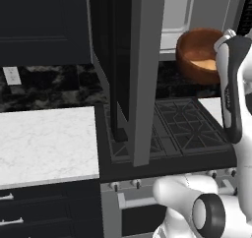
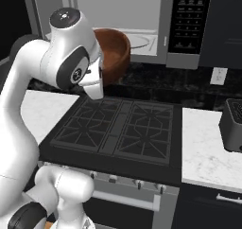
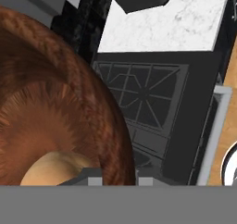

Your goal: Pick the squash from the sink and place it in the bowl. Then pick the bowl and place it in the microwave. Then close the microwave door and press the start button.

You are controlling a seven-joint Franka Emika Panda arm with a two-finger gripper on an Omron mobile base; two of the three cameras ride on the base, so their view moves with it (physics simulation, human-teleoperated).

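squash [image 3: 55, 170] half-hidden in bowl [image 3: 51, 102], tool unseen

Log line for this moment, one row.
squash in bowl | bowl held up by microwave | microwave door open | start not pressed

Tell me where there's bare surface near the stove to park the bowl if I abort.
White counter left of the cooktop is bare. The right counter is free in front of the black toaster. The open microwave door crowds the cooktop's left; the bowl hangs above it.
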